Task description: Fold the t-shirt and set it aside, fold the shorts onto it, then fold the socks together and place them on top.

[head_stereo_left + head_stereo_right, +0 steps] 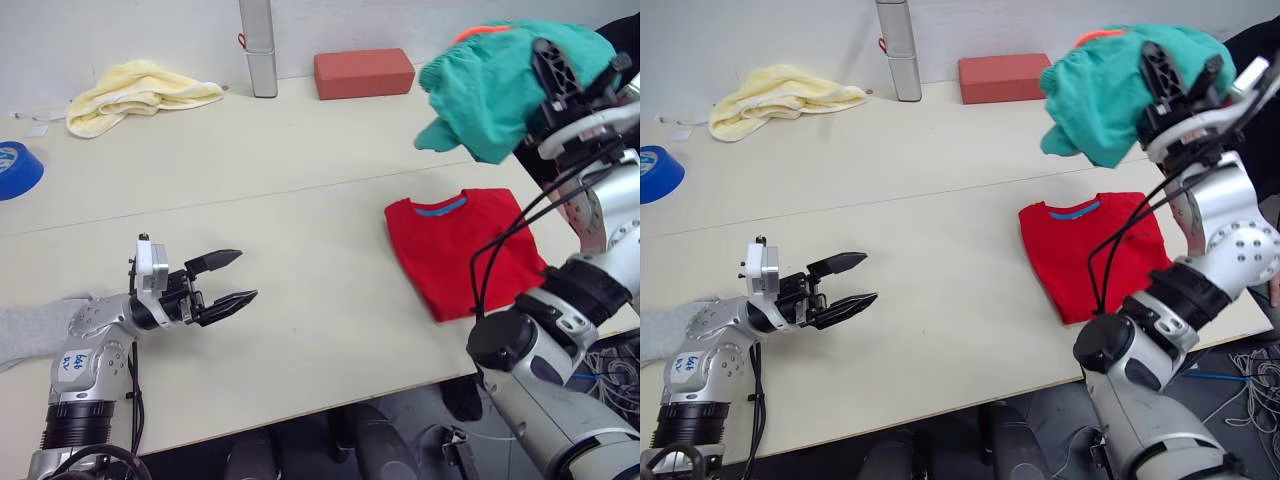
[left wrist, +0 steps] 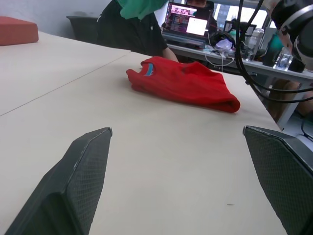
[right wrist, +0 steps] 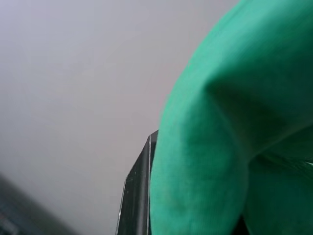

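The left gripper (image 1: 228, 281) hovers low over the near left part of the worktop (image 1: 300, 200) with its jaws spread and nothing between them; in the left wrist view its two black fingers (image 2: 73, 186) stand wide apart with bare worktop in the gap. The right gripper (image 1: 560, 75) is raised high above the far right of the worktop, and the teal-green shorts (image 1: 490, 85) are bunched over and around it, clear of the surface, with a bit of orange drawstring showing at the top. The cloth covers the right jaws, so whether they pinch the shorts or merely carry them draped cannot be told; the right wrist view shows green fabric (image 3: 230, 147) close against one dark finger edge. Below the raised shorts, the red t-shirt (image 1: 460, 250) lies folded flat on the right side of the worktop, blue collar band facing the far edge. A light grey sock (image 1: 30, 330) lies at the near left edge, just behind the left arm. Along the far side sit a crumpled pale yellow cloth (image 1: 135, 92), a grey upright post (image 1: 258, 45) and a red-brown block (image 1: 363, 73). A blue tape roll (image 1: 15, 168) rests at the far left edge.
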